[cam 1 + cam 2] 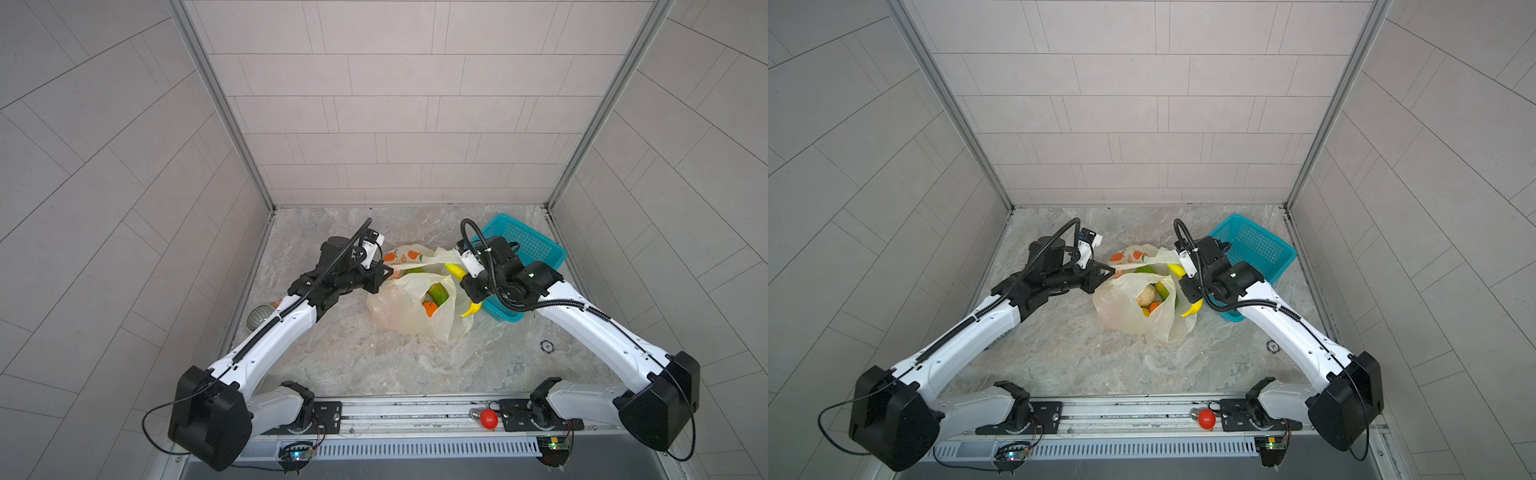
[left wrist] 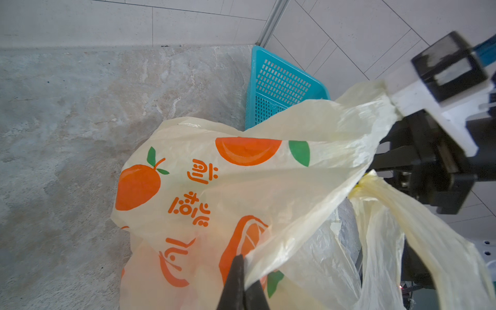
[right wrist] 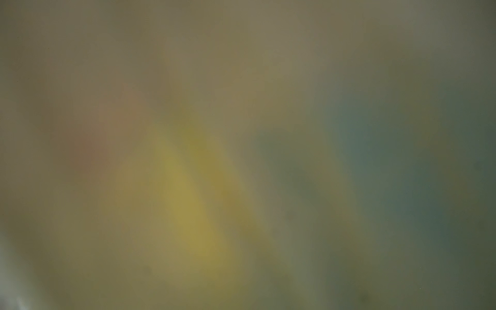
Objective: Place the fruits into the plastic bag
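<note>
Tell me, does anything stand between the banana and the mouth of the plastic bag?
Seemingly only the rim of the plastic bag itself: the banana is just outside it, its middle hidden under the right claw. The left claw pinches the opposite edge.

The bag [image 2: 268, 188] is that super thin crinkly plastic film, see-through with a slight sheen, and the banana [image 1: 455, 271] looks like smooth glossy plastic. Basket [image 1: 536, 245] is hard teal plastic mesh, tabletop [image 1: 374, 365] has a matt marble-ish stone look, walls [image 1: 415, 124] matt tile. Arms [image 1: 274, 332] are smooth white plastic shells with matt black bits, front rail [image 1: 415, 409] bare metal, bulb [image 1: 488, 419] shiny red.
</note>
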You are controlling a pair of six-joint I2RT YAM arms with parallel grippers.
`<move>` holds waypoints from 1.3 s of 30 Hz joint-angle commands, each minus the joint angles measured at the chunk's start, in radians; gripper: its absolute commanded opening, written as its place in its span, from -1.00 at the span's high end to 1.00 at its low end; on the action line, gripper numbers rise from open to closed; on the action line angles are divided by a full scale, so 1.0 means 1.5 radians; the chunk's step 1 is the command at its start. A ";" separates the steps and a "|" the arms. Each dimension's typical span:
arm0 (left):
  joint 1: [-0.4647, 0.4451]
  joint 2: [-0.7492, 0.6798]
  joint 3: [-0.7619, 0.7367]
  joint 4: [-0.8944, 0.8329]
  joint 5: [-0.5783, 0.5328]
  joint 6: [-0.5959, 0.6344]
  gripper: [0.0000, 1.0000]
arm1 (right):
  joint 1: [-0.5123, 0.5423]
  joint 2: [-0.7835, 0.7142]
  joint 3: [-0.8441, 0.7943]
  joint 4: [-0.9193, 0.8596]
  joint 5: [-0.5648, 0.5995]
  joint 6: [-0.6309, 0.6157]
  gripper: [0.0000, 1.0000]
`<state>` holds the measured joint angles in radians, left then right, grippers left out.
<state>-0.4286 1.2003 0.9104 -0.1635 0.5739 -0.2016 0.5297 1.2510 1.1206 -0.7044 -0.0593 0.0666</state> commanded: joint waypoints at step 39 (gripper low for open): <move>0.002 0.014 -0.010 0.032 -0.203 -0.061 1.00 | 0.082 0.022 0.004 0.192 0.069 0.092 -0.42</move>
<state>-0.4286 1.2114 0.9073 -0.1238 0.3576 -0.2657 0.6785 1.3621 1.1236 -0.3782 -0.0132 0.2180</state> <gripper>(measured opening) 0.056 0.709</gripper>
